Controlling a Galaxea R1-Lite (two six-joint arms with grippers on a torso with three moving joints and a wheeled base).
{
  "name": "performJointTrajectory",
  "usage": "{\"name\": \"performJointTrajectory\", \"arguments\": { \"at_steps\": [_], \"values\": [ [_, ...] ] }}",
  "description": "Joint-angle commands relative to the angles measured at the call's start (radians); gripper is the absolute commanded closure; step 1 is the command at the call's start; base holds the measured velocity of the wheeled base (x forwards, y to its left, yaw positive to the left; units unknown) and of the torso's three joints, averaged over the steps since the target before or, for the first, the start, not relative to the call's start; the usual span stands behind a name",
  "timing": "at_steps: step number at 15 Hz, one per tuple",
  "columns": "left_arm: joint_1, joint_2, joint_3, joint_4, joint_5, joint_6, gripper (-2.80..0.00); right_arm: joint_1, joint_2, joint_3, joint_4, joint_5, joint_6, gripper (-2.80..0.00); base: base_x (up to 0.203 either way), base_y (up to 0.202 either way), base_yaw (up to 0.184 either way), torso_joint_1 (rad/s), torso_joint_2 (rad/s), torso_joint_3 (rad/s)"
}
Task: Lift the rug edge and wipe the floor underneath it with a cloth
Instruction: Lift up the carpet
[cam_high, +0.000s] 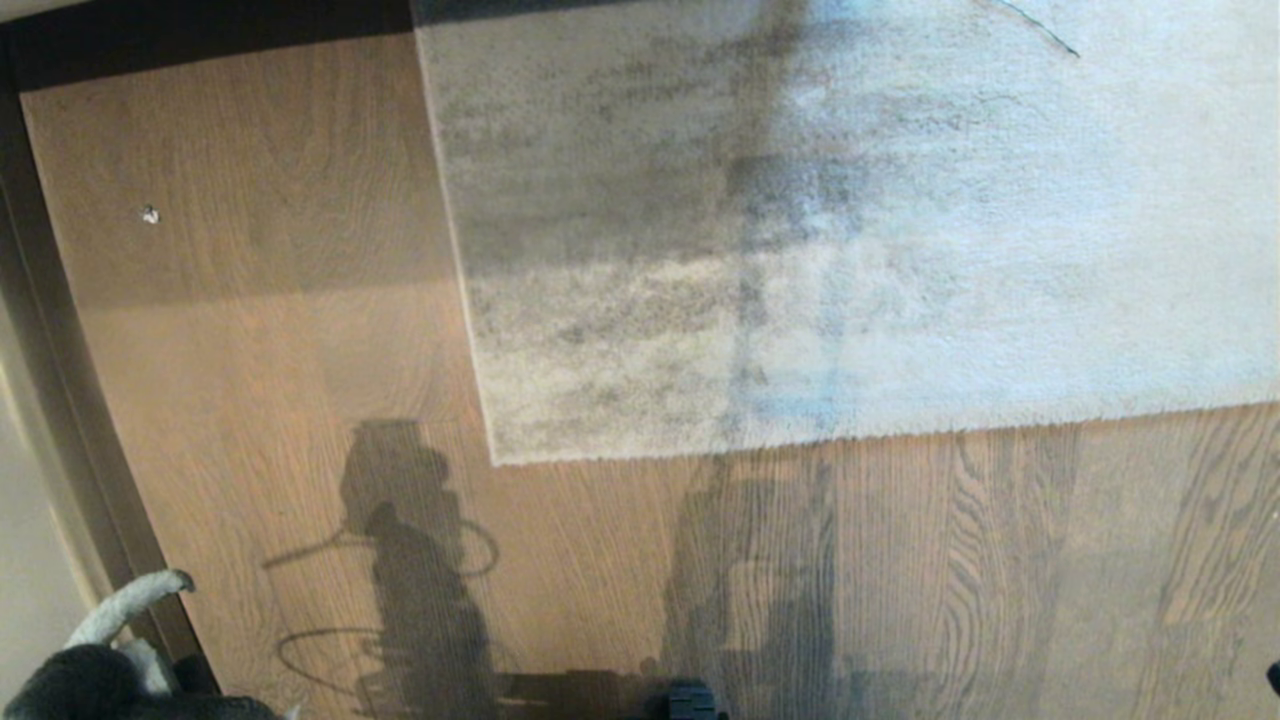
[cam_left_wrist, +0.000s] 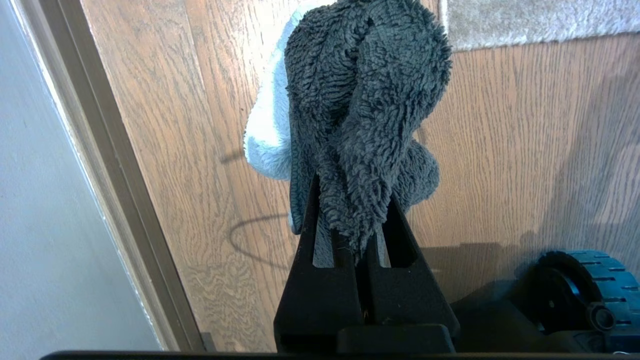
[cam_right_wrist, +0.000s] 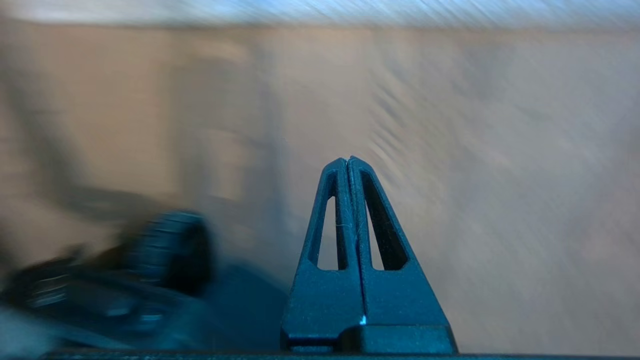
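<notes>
Head view: the rug (cam_high: 860, 240) is seen lying flat on the floor (cam_high: 250, 400), its near edge and left corner down against the planks. The cloth (cam_high: 90, 675) is noted at the lower left corner of that view, just beside the skirting. In the left wrist view the left gripper (cam_left_wrist: 352, 200) is shown clamped on the cloth (cam_left_wrist: 365, 100), dark fuzzy folds bunched above the fingers with a pale part to one side, held off the planks. In the right wrist view the right gripper (cam_right_wrist: 348, 162) is seen with its fingers pressed together on nothing, over blurred bare floor (cam_right_wrist: 500, 175). A base wheel (cam_left_wrist: 595, 295) is visible low beside the left gripper.
</notes>
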Motion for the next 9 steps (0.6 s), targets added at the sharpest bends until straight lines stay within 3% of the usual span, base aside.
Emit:
{"name": "performJointTrajectory", "arguments": {
  "at_steps": [1,3,9],
  "values": [
    [0.0,0.0,0.0,0.0,0.001,0.0,0.0,0.05,0.098,-0.049,-0.004,0.115,-0.036,0.0,0.0,0.0,0.0,0.0,0.0,0.0],
    [0.0,0.0,0.0,0.0,0.001,0.0,0.0,0.124,0.138,-0.059,-0.01,0.172,-0.105,0.0,0.0,0.0,0.0,0.0,0.0,0.0],
    [0.0,0.0,0.0,0.0,0.001,0.0,0.0,0.448,0.374,-0.072,-0.017,0.179,-0.117,0.0,0.0,0.0,0.0,0.0,0.0,0.0]
  ]
}}
